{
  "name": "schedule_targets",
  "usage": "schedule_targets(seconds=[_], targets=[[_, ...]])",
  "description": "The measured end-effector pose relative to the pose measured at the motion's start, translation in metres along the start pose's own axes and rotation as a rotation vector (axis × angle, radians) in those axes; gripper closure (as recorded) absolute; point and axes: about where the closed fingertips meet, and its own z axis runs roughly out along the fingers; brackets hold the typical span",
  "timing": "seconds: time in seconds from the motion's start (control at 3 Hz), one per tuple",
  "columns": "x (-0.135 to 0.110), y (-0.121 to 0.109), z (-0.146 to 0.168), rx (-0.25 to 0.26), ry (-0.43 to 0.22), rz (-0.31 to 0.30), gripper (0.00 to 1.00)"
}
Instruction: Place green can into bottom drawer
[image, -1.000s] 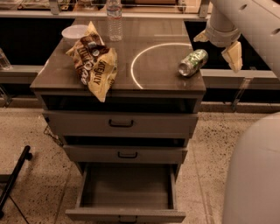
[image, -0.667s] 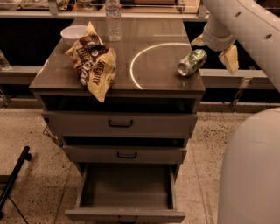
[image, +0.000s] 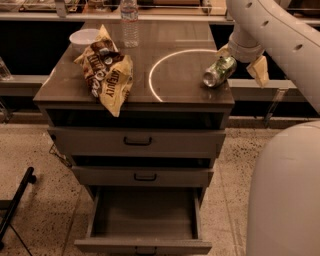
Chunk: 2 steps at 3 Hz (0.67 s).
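The green can (image: 219, 71) lies on its side near the right edge of the cabinet top (image: 185, 92), just right of a white circle marked on it. My gripper (image: 242, 61) hangs over that right edge at the end of the white arm. Its tan fingers (image: 259, 70) are spread open, one behind the can's top end and the other to the can's right, off the edge. The can rests on the surface and is not lifted. The bottom drawer (image: 142, 246) is pulled out at the foot of the cabinet, and its flat floor is bare.
A yellow and brown snack bag (image: 107, 75), a white bowl (image: 84, 37) and a clear water bottle (image: 129, 20) occupy the left and back of the top. The two upper drawers (image: 137, 141) are shut. My white body (image: 285, 195) fills the lower right. A black stand leg (image: 17, 200) lies on the floor at left.
My gripper has come slightly lower and closer to the can's right side. The can and the drawers have not moved.
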Motion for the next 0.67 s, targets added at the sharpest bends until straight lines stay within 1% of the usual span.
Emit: schedule_targets(seconds=[0.33,0.67], targets=[[-0.006,-0.006,-0.007,0.026,-0.025,-0.02,0.0],[-0.028,-0.025,-0.021,0.047,-0.061,-0.104,0.0]])
